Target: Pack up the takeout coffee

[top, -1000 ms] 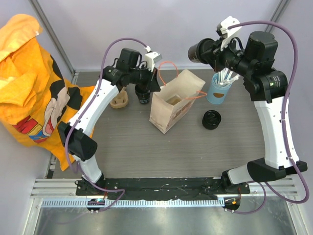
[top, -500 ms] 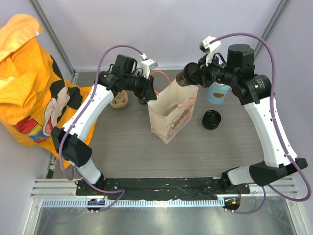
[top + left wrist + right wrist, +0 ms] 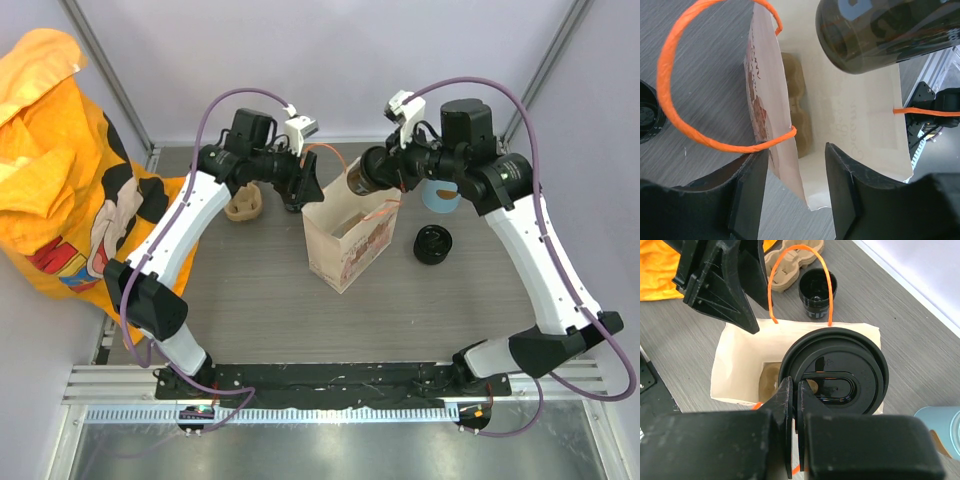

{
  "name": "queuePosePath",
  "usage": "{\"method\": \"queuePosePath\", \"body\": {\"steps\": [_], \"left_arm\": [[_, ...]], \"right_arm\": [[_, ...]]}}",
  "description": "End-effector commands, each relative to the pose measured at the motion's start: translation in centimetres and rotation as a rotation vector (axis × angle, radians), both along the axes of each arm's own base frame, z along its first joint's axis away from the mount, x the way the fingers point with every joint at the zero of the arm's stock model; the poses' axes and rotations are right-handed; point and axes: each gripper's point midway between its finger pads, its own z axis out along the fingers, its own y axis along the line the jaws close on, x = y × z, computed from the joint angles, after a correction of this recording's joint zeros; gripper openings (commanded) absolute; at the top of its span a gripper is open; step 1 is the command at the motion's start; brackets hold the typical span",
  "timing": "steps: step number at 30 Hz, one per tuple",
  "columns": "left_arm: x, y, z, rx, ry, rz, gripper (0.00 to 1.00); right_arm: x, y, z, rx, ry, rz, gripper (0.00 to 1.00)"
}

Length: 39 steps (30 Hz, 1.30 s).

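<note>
Top external view, from where I stand: the right gripper is clamped on the small black tapered takeout coffee cup, holding it in the air, tipped well over on its side, over the open mouth of the tall white-and-brown paper bag. The right wrist view looks straight at the cup's round black lid, with the two fingers nearly together on its lower left edge and the bag's opening underneath. I cannot tell whether the cup's base dips below the rim. Inside the bag, at the bottom, lies a brown moulded-pulp cup carrier. The left gripper is at the bag's left rim; its wrist view shows the jaws apart, one finger outside the paper wall and the other inside, with the bright orange cord handle looping off to the outer side. The bag stands upright on the grey wood-grain table. Another black lidded cup sits just right of the bag, a light-blue cup behind it is partly hidden by the right arm, and a second brown pulp carrier lies beside the left arm. A crumpled orange printed cloth hangs at the far left.
</note>
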Motion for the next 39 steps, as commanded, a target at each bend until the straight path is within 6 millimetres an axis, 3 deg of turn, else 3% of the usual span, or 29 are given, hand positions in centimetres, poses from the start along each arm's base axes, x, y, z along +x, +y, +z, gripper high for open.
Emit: {"method": "queuePosePath", "body": {"steps": [1,7,20,35,39], "left_arm": [[0.2,0.2,4.2,-0.061,-0.113,0.010,0.54],[0.9,0.2,4.6,-0.056,-0.150,0.018,0.53],[2.6,0.0,5.3,-0.058,-0.214,0.038,0.49],[3.4,0.0,5.5,-0.063,-0.240,0.068,0.45],[3.9,0.2,5.3,-0.056,-0.245,0.099,0.40]], "right_arm": [[0.4,0.9,-0.3,-0.029,-0.025,0.020,0.01],[1.4,1.9,-2.2,-0.078,0.005,0.027,0.01],[3.2,1.7,-5.5,-0.205,0.049,-0.003,0.01],[3.8,2.4,-9.0,-0.356,0.098,0.003,0.01],[3.9,2.4,-9.6,-0.379,0.110,0.000,0.01]]}}
